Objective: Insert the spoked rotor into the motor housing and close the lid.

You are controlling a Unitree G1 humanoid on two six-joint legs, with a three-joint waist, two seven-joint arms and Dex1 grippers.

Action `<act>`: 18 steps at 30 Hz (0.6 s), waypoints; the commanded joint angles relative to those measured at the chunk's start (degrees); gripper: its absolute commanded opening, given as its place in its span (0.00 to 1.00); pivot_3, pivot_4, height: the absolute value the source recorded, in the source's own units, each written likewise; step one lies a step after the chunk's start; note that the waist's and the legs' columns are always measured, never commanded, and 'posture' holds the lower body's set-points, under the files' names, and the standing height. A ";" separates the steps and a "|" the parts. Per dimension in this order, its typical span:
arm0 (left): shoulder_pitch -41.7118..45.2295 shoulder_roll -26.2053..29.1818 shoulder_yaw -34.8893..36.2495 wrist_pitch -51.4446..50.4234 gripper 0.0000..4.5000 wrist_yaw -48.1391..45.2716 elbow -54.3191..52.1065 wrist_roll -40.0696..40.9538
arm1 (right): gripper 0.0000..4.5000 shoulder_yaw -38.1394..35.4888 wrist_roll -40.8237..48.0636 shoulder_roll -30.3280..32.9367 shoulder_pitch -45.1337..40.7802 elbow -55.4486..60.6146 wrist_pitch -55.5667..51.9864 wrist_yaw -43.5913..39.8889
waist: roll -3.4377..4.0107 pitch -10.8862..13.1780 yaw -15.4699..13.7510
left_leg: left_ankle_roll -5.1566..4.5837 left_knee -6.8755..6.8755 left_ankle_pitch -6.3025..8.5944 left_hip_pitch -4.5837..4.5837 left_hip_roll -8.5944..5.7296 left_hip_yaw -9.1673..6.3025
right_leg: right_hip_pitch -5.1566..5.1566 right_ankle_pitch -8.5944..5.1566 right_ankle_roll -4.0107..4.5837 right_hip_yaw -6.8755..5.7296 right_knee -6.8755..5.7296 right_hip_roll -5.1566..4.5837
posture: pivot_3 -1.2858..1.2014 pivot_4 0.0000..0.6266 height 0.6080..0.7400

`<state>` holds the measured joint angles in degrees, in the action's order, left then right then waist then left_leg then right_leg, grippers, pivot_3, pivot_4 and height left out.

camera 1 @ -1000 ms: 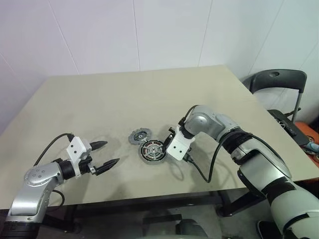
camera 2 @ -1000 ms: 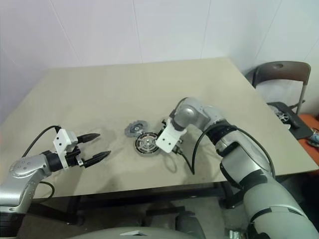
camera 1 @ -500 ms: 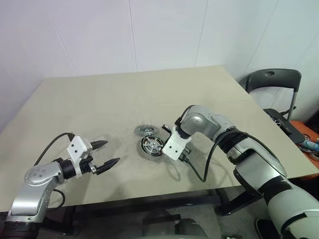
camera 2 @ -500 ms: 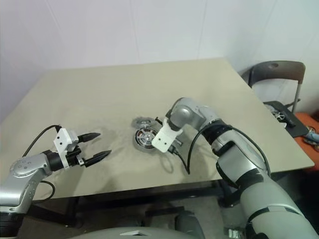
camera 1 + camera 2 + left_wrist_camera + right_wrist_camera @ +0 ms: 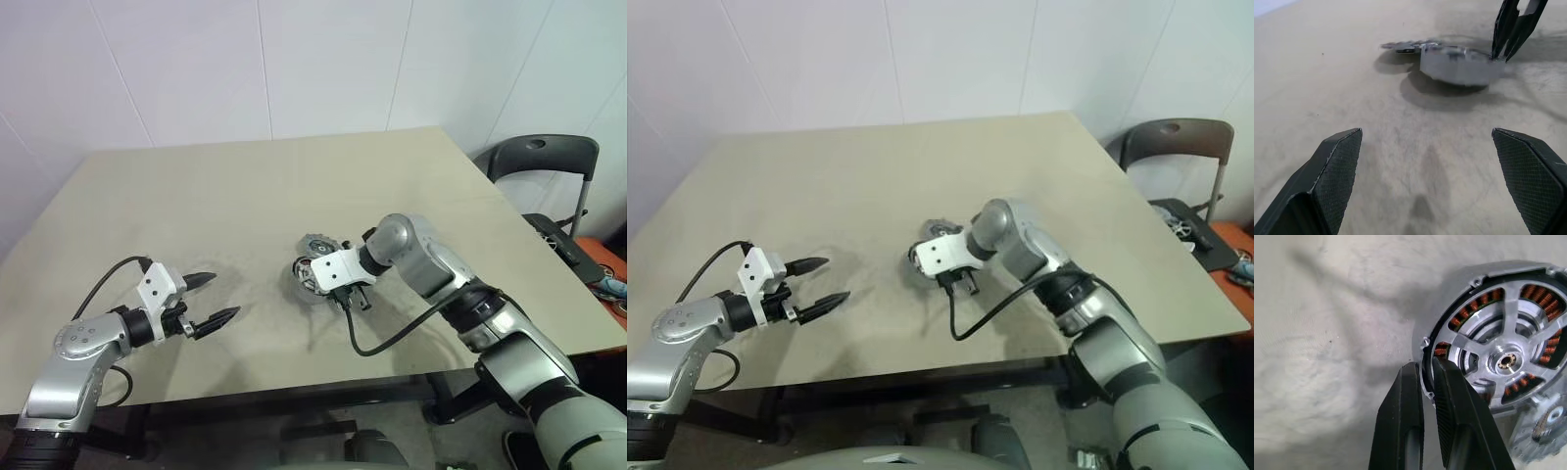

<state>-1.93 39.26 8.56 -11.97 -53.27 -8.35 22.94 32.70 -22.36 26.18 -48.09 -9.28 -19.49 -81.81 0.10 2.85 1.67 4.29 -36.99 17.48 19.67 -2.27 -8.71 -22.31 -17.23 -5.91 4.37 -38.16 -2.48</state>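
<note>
Right gripper (image 5: 1422,382) nipped on the silver rim of the motor housing (image 5: 1498,342), spoked rotor (image 5: 1506,360) seated inside over the copper windings. Lid (image 5: 315,245) up off the table (image 5: 245,186), touching the housing at about one o'clock. Left gripper (image 5: 214,299) spread wide, empty, well off at nine o'clock.

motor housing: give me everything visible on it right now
The motor housing is a thick round disc with a silver metal rim. Copper-brown windings show in a ring through the silver spokes of the rotor seated in it. It lies near the middle of the table, the notched grey lid just behind it. The right tool, shut, meets its rim edge; the left tool is open and well clear.
</note>
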 commanded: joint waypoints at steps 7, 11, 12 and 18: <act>1.88 0.05 -0.03 0.78 1.00 0.27 0.80 -0.97 | 0.01 0.50 3.73 -1.88 -0.79 16.19 -41.25 -1.33 | 0.01 0.00 -0.75 | 0.00 0.00 0.00 0.05 0.00 0.02 | -0.03 0.00 0.00 -0.02 0.01 0.01 | 0.52 0.00 1.00; 2.02 -0.10 -0.26 0.89 1.00 0.44 1.06 -1.42 | 0.01 -1.22 7.73 -7.68 -3.55 13.46 -54.31 4.79 | 0.02 0.01 -0.69 | 0.01 0.00 0.00 0.06 0.00 0.10 | -0.04 0.00 0.00 -0.06 0.01 0.01 | 0.52 0.00 1.00; 2.01 -0.17 -0.32 0.95 1.00 0.57 1.10 -1.55 | 0.01 -1.36 8.69 -8.89 -4.23 12.39 -56.72 6.51 | 0.02 0.01 -0.61 | 0.01 0.00 0.00 0.06 0.00 0.13 | -0.07 0.00 0.00 -0.06 0.00 0.01 | 0.52 0.00 1.00; 1.90 -0.46 -0.45 1.15 1.00 1.17 1.25 -2.00 | 0.01 -3.46 15.39 -13.26 -6.68 7.65 -63.74 15.61 | -0.01 -0.01 -0.65 | 0.01 0.00 0.00 0.24 -0.01 0.11 | -0.33 0.00 0.00 -0.06 0.02 -0.04 | 0.52 0.00 1.00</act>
<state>-0.71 38.61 7.57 -11.87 -52.31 -6.73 21.33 31.67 -8.66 13.44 -52.56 -1.63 -82.45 -68.55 0.09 2.85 1.02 4.30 -37.00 17.47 20.00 -2.30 -8.61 -22.74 -17.23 -5.91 4.30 -38.15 -2.54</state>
